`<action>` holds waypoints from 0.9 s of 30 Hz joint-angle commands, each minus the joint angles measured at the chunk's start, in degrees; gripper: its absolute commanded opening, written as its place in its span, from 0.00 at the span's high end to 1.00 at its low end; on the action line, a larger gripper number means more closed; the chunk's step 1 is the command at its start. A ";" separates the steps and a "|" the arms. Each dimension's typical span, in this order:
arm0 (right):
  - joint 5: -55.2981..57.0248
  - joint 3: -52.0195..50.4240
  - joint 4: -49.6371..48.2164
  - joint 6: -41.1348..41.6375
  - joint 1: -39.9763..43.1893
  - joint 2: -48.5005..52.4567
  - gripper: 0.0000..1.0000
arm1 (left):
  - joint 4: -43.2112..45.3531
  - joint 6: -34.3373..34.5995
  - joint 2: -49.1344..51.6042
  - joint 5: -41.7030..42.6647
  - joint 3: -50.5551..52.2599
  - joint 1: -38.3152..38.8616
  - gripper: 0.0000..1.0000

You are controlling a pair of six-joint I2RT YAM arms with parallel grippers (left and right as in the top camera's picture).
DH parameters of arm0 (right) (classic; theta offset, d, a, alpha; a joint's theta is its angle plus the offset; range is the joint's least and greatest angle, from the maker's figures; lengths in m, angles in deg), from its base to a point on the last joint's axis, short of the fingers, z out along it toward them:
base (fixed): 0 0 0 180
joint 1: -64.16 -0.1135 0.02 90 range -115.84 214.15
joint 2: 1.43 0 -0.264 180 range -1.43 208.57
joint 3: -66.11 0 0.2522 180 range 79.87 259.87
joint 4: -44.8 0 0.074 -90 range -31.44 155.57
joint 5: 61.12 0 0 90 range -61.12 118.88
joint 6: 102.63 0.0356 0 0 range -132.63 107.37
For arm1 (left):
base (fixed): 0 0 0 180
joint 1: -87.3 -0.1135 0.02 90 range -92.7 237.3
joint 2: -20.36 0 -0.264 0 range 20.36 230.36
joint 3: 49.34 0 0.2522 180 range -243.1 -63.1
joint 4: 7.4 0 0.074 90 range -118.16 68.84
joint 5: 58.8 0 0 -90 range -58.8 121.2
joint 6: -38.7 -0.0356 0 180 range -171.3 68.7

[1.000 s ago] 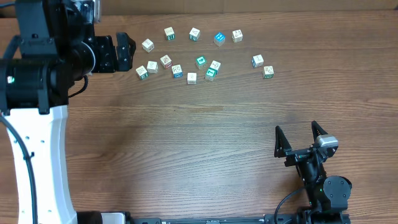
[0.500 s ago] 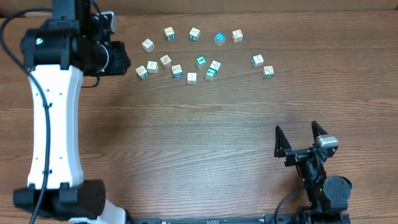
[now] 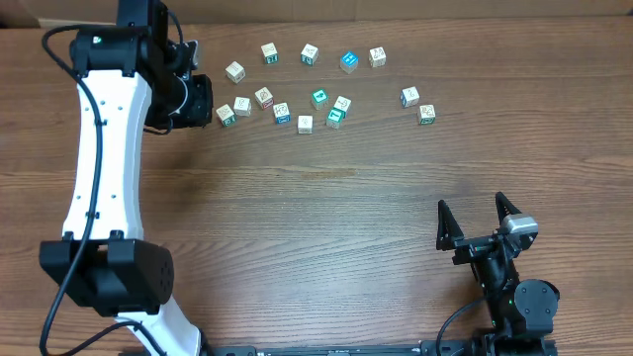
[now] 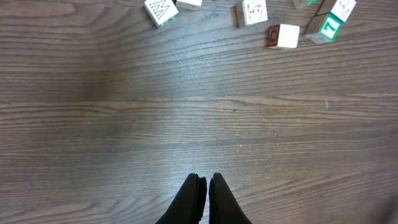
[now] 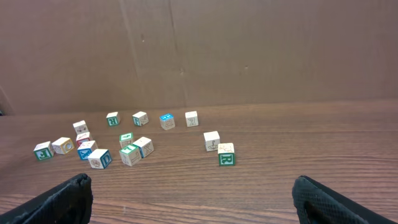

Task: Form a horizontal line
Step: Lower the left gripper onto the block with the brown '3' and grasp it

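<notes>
Cubes (image 3: 305, 123) scattered; left hand (image 4: 206, 182) closed.

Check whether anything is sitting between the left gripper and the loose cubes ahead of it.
Nothing visible does. In the left wrist view, only bare table lies between the shut left gripper and the nearest cubes, such as the red-sided cube.

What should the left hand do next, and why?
Probably open the left hand and lower it to grasp a block. The hand is shut and empty, and the blocks lie scattered, not yet in a line.
</notes>
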 commanded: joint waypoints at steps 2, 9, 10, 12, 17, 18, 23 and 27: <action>-0.31 -0.61 -0.31 0.35 -0.31 -0.57 0.00 | 1.11 0.85 1.16 0.85 -1.07 0.00 0.96; -0.31 -0.61 -0.31 0.35 -0.31 -0.57 0.00 | 8.76 1.03 1.36 0.83 -1.07 0.00 0.96; -0.31 -0.61 -0.31 0.35 -0.31 -0.57 0.00 | 10.21 1.75 1.36 0.61 -1.07 0.00 0.96; -0.31 -0.61 -0.28 0.37 -0.31 -0.57 0.00 | 13.07 3.56 1.36 0.20 -1.07 0.02 0.96; -0.31 -0.61 -0.31 0.35 -0.31 -0.57 0.00 | 18.45 6.27 1.99 0.22 -1.07 0.02 0.95; -0.31 -0.61 -0.28 0.35 -0.31 -0.57 0.00 | 19.02 6.25 2.32 0.22 -1.07 0.09 0.95; -0.31 -0.61 -0.28 0.35 -0.31 -0.57 0.00 | 21.62 6.19 6.10 -0.83 -1.07 1.46 0.92; -0.31 -0.61 -0.31 0.35 -0.31 -0.57 0.00 | 23.30 5.70 9.88 -3.91 -1.07 2.89 0.85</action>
